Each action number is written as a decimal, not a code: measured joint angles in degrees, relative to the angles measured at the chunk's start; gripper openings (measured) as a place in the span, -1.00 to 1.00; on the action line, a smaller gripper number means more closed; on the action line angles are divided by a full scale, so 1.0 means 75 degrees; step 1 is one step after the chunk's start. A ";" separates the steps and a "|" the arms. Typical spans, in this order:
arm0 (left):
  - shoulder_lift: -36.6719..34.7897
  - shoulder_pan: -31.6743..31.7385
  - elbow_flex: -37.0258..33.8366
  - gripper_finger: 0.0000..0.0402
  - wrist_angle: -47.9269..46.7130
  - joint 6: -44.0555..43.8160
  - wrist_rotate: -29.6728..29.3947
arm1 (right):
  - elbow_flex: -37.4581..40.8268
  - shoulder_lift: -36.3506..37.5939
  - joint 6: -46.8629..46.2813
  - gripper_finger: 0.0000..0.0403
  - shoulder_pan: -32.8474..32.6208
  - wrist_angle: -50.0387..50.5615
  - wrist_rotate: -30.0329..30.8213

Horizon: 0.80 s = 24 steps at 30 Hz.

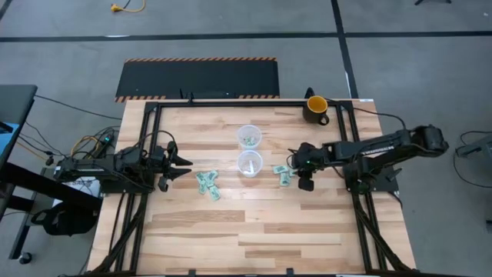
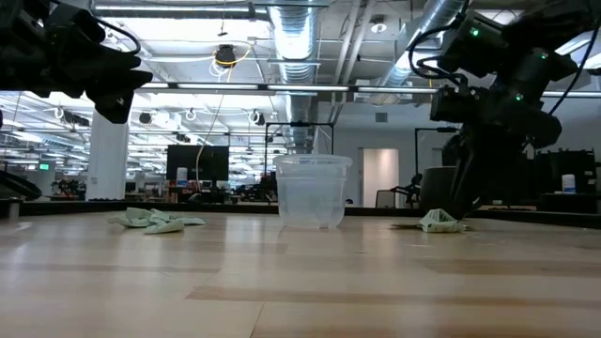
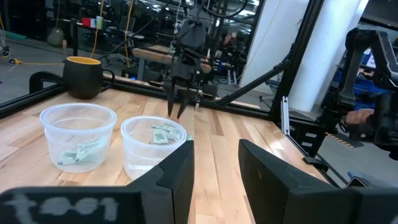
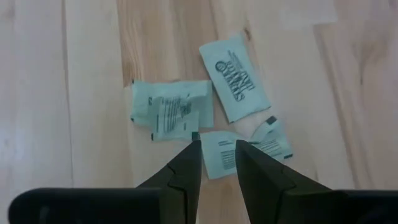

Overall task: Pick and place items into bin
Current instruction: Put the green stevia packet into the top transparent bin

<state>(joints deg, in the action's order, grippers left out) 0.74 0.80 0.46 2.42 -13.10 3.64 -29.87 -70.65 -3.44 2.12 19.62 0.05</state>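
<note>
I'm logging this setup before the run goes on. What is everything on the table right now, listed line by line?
Packets by the right arm: three, green and white, on bare wood under the right gripper.
Packets by the left arm: small pile, green and white, count unclear.
Cups: two, clear plastic, table centre; far one holds packets.
Mug: one, dark, yellow inside, far edge.
Table: one, light wood.
Left gripper: jaws apart, empty.
Right gripper: jaws apart, empty.
</note>
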 joint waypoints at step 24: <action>0.0001 -0.0001 -0.0001 -0.43 0.0001 0.0000 0.0000 | -0.0046 -0.1540 0.0274 -0.52 0.0130 -0.0374 0.0389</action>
<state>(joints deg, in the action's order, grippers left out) 0.74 0.79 0.45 2.42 -13.10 3.64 -30.21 -82.20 -1.39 3.09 16.81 2.97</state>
